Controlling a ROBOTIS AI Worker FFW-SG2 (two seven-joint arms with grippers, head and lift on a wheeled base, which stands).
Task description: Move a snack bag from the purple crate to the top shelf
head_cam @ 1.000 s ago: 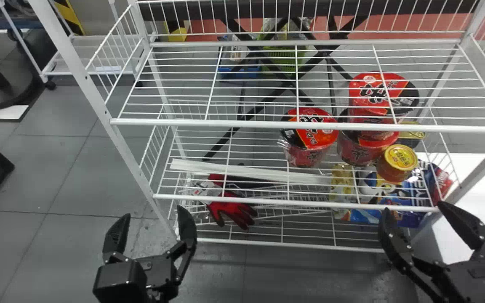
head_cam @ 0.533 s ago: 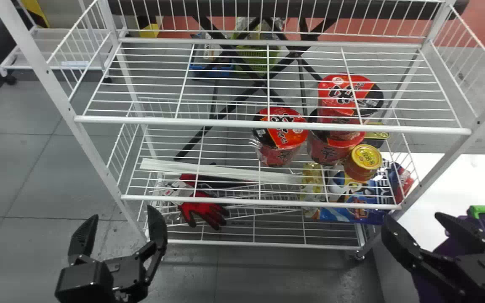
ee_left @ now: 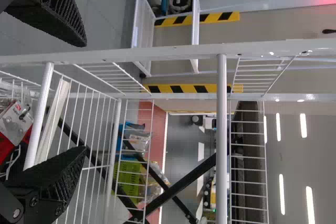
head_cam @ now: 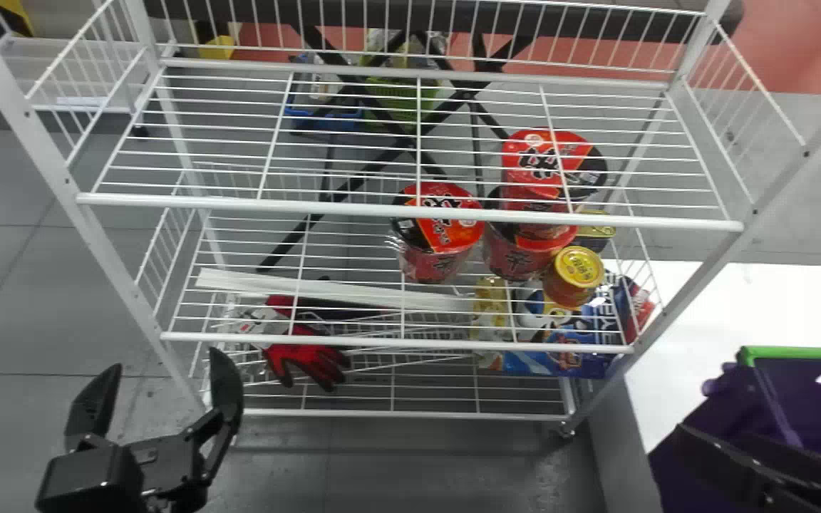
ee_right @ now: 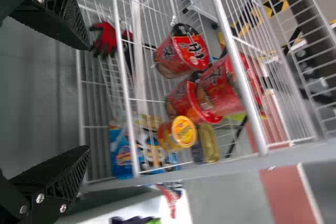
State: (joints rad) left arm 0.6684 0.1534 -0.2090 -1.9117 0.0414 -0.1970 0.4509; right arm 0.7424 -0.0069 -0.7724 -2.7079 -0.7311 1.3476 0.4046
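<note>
Left hand (head_cam: 166, 358) black, blocky; 2 ribbed fingers (ee_left: 55, 182); round silver screws (ee_left: 17, 213).

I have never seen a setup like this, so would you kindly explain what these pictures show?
This is a two-armed robot. The head view looks forward and down at a white wire rack; the other two views come from cameras on its wrists. The rack holds red cups, a yellow-lidded jar and, lower down, a red glove. A purple crate is at the robot's right. The left gripper and right gripper are both open and hold nothing.
</note>
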